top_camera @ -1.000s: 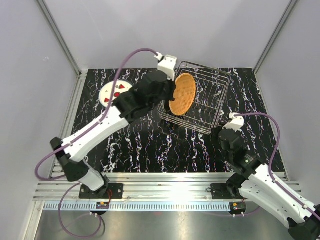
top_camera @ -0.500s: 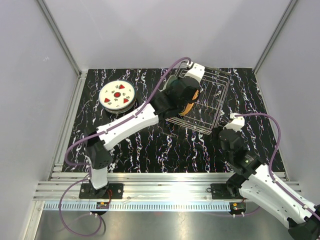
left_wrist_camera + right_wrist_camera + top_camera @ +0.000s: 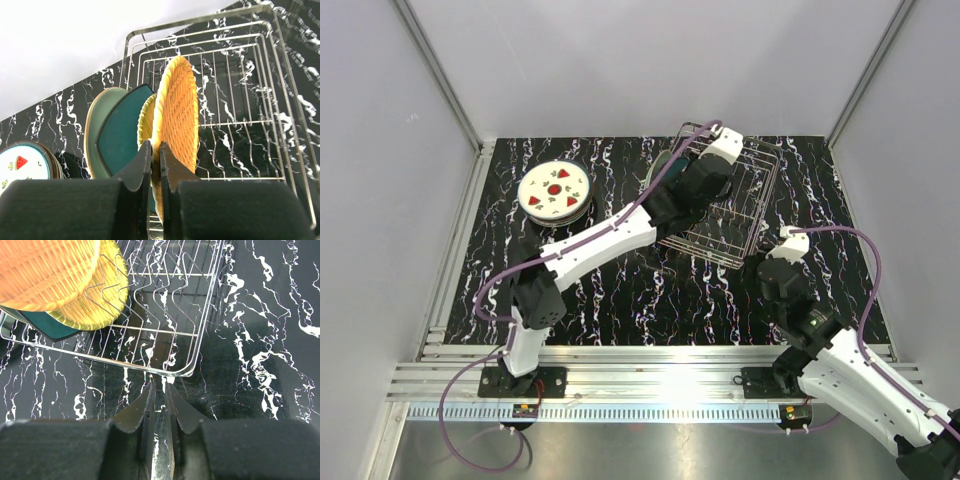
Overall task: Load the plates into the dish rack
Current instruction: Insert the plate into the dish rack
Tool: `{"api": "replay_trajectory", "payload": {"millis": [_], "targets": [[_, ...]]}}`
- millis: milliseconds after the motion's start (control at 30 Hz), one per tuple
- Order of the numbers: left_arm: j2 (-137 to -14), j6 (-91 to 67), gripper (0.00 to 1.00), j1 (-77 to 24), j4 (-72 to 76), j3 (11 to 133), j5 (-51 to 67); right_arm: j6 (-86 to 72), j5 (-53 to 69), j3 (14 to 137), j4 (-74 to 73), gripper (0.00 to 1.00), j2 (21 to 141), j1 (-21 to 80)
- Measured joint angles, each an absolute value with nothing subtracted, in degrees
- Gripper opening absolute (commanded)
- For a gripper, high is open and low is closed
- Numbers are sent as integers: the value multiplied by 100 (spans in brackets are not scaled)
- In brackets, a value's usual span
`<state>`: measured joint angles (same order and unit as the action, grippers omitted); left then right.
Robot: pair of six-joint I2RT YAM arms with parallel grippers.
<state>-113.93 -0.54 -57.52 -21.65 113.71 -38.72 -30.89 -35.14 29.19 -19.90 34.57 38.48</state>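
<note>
While the right arm has kept its place, the left arm has swung across from the rack's left end over the last second. It now reaches right over the dish rack, and this has uncovered the stack of plates at the far left of the table. The left gripper is clenched on the upper rim of the orange woven plate. A moment ago that plate faced the overhead camera, and now it stands on edge among the upright wires. A yellow plate stands just behind it, then a dark teal plate and a mint-green plate, all at the same end of the rack. Judging by this, the orange plate is as good as slotted and only the release is left. The stack, topped by a white plate with red fruit, has yet to be loaded.

The right gripper sits low at the rack's near corner with its jaws nearly together. Whether they pinch the corner wire cannot be told.

The table is glossy black with white marbling. Plain pale grey walls close it in on three sides, with aluminium posts at the back corners. A slotted metal rail along the near edge carries both arm bases.
</note>
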Motion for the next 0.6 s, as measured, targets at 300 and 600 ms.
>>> {"api": "replay_trajectory", "payload": {"millis": [300,600], "targets": [[-11902,259,0,-5734,-2010,11465,-4110,-3089,-3514,2921,-1988,20,3483,3848],[-12022,298,0,-5651,-1953,11465,-4171,-3089,-3514,2919,-1988,20,3581,3848]]}}
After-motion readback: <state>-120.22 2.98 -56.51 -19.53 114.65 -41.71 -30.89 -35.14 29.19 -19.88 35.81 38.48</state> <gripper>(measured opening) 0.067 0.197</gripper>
